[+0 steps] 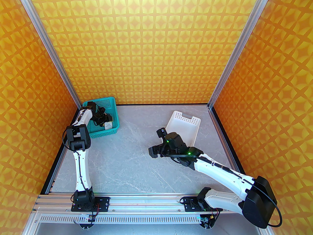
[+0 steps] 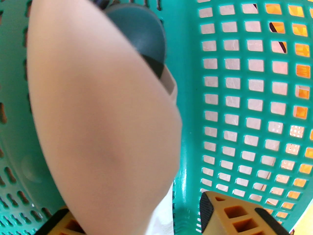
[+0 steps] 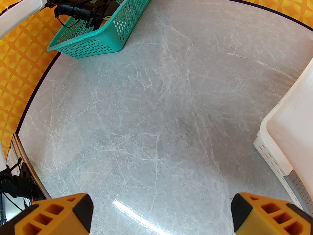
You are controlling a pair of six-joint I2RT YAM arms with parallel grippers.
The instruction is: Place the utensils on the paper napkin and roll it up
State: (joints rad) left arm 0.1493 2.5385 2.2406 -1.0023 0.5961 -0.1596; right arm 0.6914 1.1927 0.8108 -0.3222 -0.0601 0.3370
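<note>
Though blurred, napkin [image 2: 102, 121] lengthways, spoon bowl [image 2: 144, 33] farthest.

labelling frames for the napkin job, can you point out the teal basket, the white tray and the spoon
teal basket [image 1: 103, 133], top view, near wall
white tray [image 1: 183, 117], top view, perforated far wall
spoon [image 2: 143, 33], left wrist view, round bowl

Both arms reach out, jaws parted

The left arm [image 1: 79, 160] reaches to the far left, wrist bent downward, left gripper [image 2: 137, 220] with its fingers apart. The right arm [image 1: 220, 172] leans inward and low, right gripper [image 3: 161, 214] spread wide.
</note>
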